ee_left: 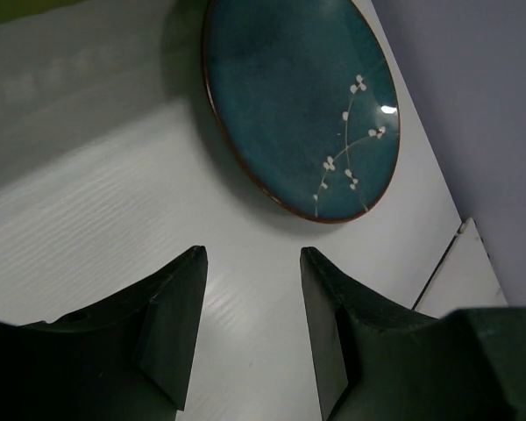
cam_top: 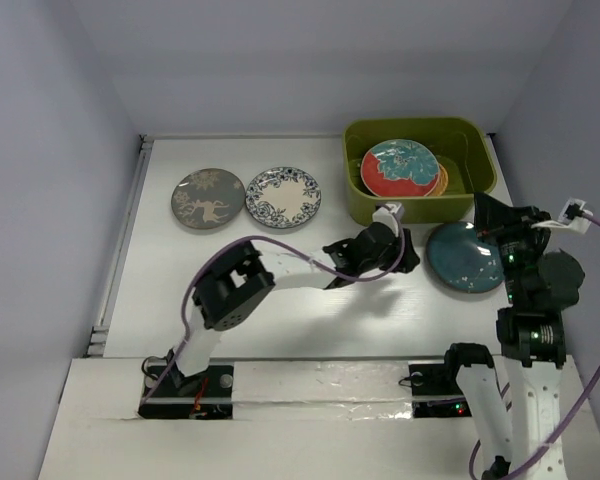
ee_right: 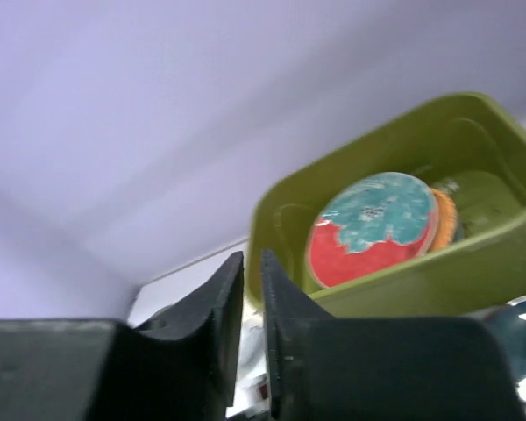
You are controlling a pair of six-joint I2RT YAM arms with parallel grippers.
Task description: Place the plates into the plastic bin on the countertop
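The white countertop (cam_top: 310, 322) carries the grey deer plate (cam_top: 208, 198), blue floral plate (cam_top: 283, 197), dark teal plate (cam_top: 463, 258) and olive-green bin (cam_top: 412, 126).

Black-and-white arms (cam_top: 290, 272) w/ purple cables (cam_top: 193, 292) (black pincer fingers (ee_left: 171, 338))

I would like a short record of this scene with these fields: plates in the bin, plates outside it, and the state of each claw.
In bin: red-and-teal floral plate on top, edge of orange plate under it, inside the green bin
On countertop: grey deer plate, blue floral plate, dark teal plate
Left claw: open, empty, facing the dark teal plate
Right claw: almost closed, empty
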